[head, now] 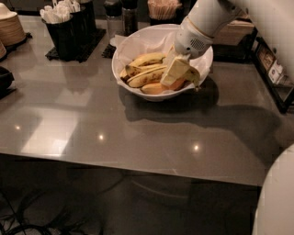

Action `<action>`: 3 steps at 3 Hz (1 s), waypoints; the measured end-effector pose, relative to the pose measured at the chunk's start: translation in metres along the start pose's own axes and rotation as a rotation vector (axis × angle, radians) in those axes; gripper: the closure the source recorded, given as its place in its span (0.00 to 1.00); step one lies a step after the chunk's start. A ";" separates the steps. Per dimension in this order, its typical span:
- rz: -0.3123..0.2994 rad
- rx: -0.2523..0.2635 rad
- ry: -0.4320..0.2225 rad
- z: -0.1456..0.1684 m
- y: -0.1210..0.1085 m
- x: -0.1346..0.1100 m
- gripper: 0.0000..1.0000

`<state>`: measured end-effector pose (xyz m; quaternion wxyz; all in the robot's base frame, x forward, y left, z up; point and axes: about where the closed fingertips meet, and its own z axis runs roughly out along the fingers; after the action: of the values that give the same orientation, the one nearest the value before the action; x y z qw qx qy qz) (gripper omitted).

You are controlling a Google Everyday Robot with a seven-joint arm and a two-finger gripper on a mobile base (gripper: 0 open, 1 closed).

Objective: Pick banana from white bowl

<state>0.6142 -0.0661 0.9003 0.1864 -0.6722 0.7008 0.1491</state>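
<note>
The white bowl [123, 82], lined with crumpled white paper [138, 43], stands at the back middle of the grey table [138, 133]. It holds several speckled yellow bananas [146, 75] and a smooth orange-toned fruit [154, 88]. My gripper [175, 72] reaches down into the bowl's right side on the white arm [206, 23]. Its cream fingers [172, 73] look closed around the banana [193, 75], whose end sticks out to the right over the rim with the stem hanging down. The rest of that banana is hidden behind the fingers.
Black caddies with white cutlery [64, 27] stand at the back left, shakers [121, 16] and a basket [163, 9] behind the bowl. Stacked tan plates [9, 27] are at far left. A dark shelf [275, 73] flanks the right. The table's front edge [138, 163] runs across below.
</note>
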 end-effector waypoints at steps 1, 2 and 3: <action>-0.010 0.039 -0.085 -0.020 0.006 -0.001 0.98; -0.059 0.093 -0.269 -0.053 0.013 -0.006 1.00; -0.124 0.121 -0.462 -0.101 0.048 -0.008 1.00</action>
<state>0.5609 -0.1025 0.9913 0.3904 -0.6495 0.6048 0.2447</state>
